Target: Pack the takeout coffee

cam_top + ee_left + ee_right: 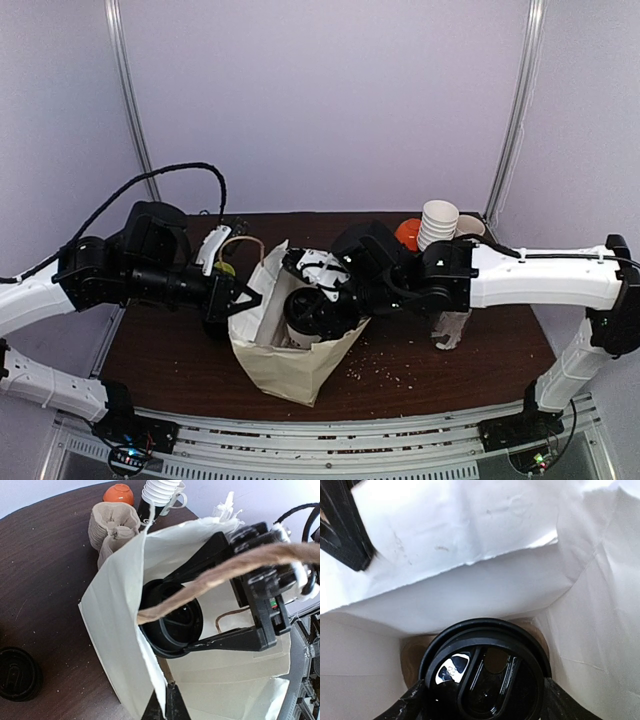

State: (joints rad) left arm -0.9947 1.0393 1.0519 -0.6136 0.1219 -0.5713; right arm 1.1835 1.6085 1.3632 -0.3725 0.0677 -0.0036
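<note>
The takeout coffee shows mostly as its black lid [314,312]; it is inside the open white paper bag [285,360]. My right gripper [328,300] reaches into the bag and is shut on the cup, one finger on each side of the lid [487,675]. In the right wrist view my right gripper [482,702] is low in the frame, with bag walls [495,580] all around. My left gripper [167,705] is shut on the bag's near rim [150,670] and holds it open. The lid [172,627] shows under the bag's brown handle [200,582]. The cup's white body shows just below the lid in the top external view.
A tall stack of lidless white cups [438,222] and an orange object [407,233] stand at the back right. Brown pulp carriers [112,525] lie behind the bag. A short stack of black lids [17,672] sits left of the bag. Crumbs dot the table's front.
</note>
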